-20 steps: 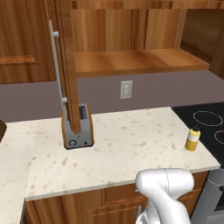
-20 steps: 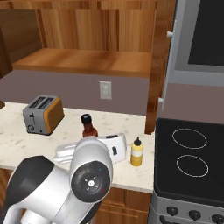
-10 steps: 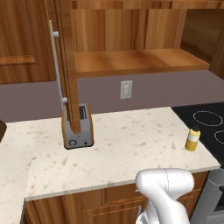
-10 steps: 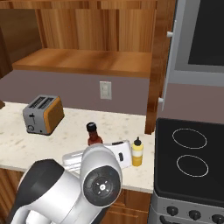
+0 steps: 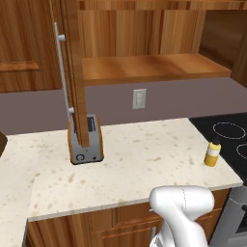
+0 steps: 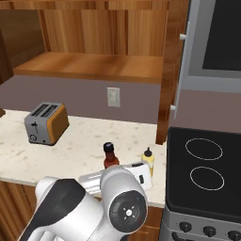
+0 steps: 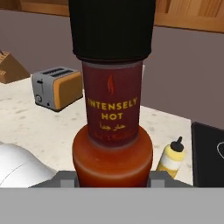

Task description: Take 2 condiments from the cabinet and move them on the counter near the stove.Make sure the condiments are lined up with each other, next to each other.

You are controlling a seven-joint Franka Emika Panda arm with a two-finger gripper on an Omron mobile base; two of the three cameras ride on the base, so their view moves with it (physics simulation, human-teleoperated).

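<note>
between the tool (image 7: pixel 113 181) tips, glossy red sauce bottle (image 7: pixel 112 131), round black cap (image 7: pixel 111 28)

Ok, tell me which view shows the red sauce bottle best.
The hand view: the red sauce bottle sits close up, label readable, between the hand's fingers. The right base view shows its cap and neck above the arm, beside the yellow bottle.

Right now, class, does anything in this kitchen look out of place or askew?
Nothing is spilled or damaged. The red sauce bottle is upright in the gripper, beside the standing yellow bottle. The one oddity: the open cabinet door hangs before the toaster.
</note>
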